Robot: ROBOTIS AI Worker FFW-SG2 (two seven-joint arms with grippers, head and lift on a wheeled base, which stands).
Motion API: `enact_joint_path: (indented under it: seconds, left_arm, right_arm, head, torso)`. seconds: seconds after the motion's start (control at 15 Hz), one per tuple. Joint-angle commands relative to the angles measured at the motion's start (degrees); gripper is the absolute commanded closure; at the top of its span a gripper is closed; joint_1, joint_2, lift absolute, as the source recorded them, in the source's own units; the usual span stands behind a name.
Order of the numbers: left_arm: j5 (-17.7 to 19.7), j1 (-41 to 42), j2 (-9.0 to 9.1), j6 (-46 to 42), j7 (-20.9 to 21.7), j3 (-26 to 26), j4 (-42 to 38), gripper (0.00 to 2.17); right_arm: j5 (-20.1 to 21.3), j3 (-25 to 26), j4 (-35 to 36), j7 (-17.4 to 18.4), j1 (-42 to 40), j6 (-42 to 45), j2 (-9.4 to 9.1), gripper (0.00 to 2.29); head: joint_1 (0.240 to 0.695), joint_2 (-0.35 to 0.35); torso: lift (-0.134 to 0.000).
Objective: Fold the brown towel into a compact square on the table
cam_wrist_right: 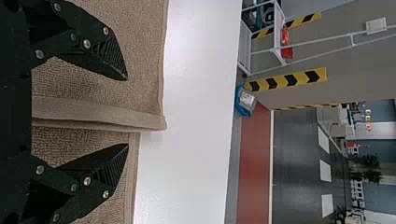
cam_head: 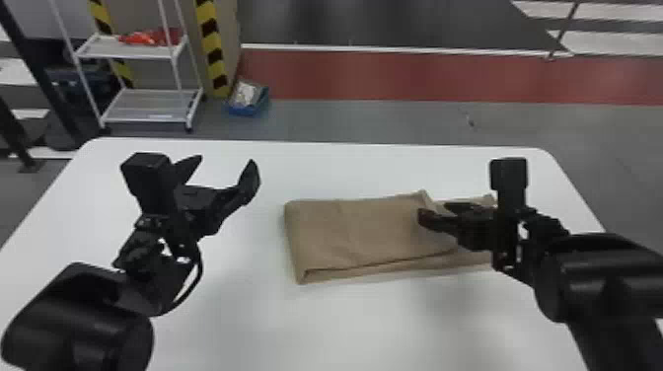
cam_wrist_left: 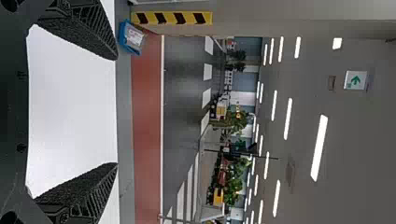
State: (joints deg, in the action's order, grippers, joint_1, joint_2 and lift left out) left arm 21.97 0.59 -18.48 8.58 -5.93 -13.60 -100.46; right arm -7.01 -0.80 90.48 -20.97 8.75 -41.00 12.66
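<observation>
Brown towel (cam_head: 365, 232) partly folded below right tool (cam_wrist_right: 126, 112), open and empty; left tool (cam_head: 227, 160), off towel's side, gapes empty; squaring (probably another fold) remains.

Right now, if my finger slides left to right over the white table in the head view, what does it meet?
Left end effector, then the brown towel, then the right arm's thick black forearm.

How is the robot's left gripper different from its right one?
The left gripper is over the white table, left of the brown towel, while the right gripper is over the towel. The left gripper is open wider than the right gripper. Both are black with two fingers.
</observation>
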Motion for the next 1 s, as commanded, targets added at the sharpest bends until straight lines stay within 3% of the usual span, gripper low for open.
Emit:
enact_joint_path:
  seconds: [0.0,0.27,0.47,0.53,0.87,0.93]
  left_arm:
    - [0.00,-0.06,0.03,0.00,0.04,-0.02,0.00,0.08]
    - [0.09,-0.24,0.29,0.18,0.04,-0.11,0.26,0.08]
    - [0.18,-0.15,0.29,0.18,0.04,-0.02,0.18,0.08]
    - [0.18,-0.15,0.29,0.18,0.04,-0.02,0.18,0.08]
    - [0.26,-0.15,0.38,0.53,-0.05,-0.11,0.09,0.08]
    - [0.26,-0.06,0.38,0.53,0.04,-0.11,0.09,0.08]
  right_arm:
    - [0.42,-0.08,-1.19,-0.03,0.57,-0.27,0.00,0.44]
    - [-0.11,-0.25,-1.45,-0.47,0.57,-0.97,0.00,0.65]
    - [-0.55,0.01,-1.36,-0.83,0.57,-1.68,0.00,0.66]
    - [-0.55,0.19,-1.36,-0.83,0.57,-2.21,0.00,0.84]
    - [-1.17,0.45,0.22,-1.09,-0.49,-2.21,0.18,0.87]
    - [-1.08,0.45,0.31,-1.70,-0.49,-2.21,0.44,1.00]
  head:
    - [0.695,-0.044]
    - [0.695,-0.049]
    - [0.695,-0.046]
    - [0.695,-0.045]
    - [0.695,-0.044]
    - [0.695,-0.045]
  torso:
    - [-0.124]
    - [-0.124]
    - [-0.124]
    - [-0.124]
    - [-0.124]
    - [-0.124]
